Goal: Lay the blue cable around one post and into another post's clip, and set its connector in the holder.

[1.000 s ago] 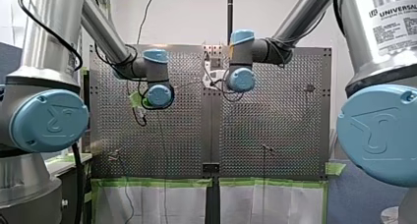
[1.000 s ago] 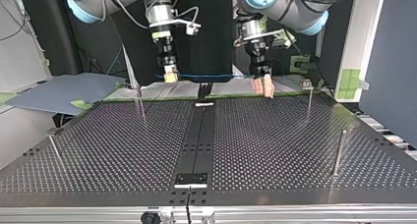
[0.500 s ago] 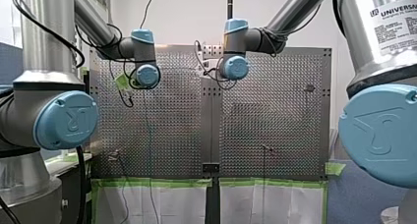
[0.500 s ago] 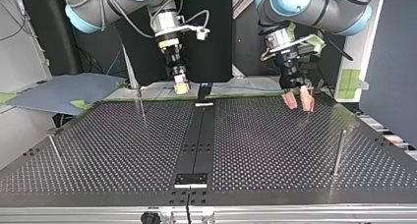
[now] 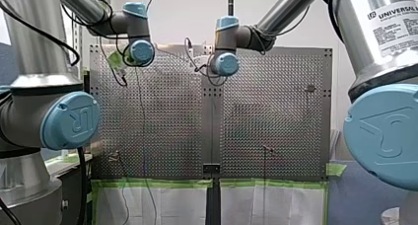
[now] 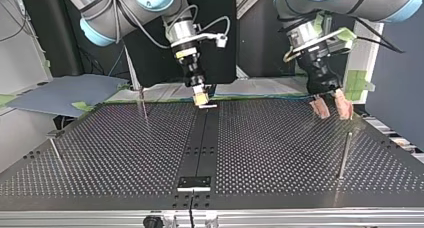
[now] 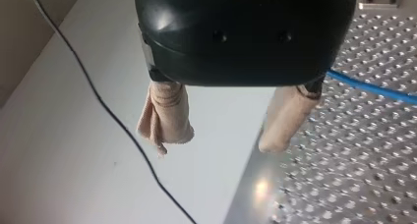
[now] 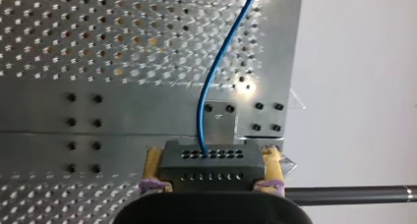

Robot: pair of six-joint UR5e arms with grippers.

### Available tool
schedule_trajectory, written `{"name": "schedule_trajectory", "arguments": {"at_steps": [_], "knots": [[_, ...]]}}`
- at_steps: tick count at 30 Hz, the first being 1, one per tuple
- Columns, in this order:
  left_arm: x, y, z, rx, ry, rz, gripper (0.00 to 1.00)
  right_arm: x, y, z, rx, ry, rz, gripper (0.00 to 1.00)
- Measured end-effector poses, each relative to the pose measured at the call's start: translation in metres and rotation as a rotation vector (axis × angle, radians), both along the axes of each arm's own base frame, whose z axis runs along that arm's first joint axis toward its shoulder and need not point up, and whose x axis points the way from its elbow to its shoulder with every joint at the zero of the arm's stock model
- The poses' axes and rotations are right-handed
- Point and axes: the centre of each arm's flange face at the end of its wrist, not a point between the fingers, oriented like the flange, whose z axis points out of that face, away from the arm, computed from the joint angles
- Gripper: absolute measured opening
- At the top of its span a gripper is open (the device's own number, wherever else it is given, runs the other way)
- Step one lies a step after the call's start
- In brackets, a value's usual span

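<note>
A plain white wall (image 5: 187, 18) stands beyond the perforated tabletop (image 5: 276, 136) in the front view. Green tape (image 5: 157, 183) borders white sheets (image 5: 182, 205) at its near edge. In the top view, a grey-blue board (image 6: 60, 94) lies at the left and a dark partition (image 6: 400, 63) stands at the right.

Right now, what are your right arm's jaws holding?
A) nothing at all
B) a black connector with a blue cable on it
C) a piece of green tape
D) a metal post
B: in the right wrist view, my right arm's jaws are clamped on both sides of the black connector, and the blue cable runs out of it.
</note>
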Motion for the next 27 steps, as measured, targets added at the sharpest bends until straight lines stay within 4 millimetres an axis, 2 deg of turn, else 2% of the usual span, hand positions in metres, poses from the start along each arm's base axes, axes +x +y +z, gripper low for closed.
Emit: {"name": "schedule_trajectory", "arguments": {"at_steps": [8, 12, 23, 27], "knots": [[-0.017, 0.01, 0.049, 0.003, -0.047, 0.006, 1.0, 0.015, 0.003, 0.027, -0.03, -0.034, 0.028, 0.0], [-0.014, 0.014, 0.068, 0.011, -0.051, 0.003, 1.0, 0.021, 0.005, 0.037, -0.044, -0.048, 0.043, 0.0], [0.027, 0.025, 0.074, 0.017, 0.034, 0.025, 1.0, 0.031, 0.016, 0.047, -0.055, -0.047, 0.075, 0.0], [0.032, 0.037, 0.085, 0.003, 0.029, 0.025, 1.0, 0.032, 0.018, 0.046, -0.046, -0.042, 0.079, 0.0]]}}
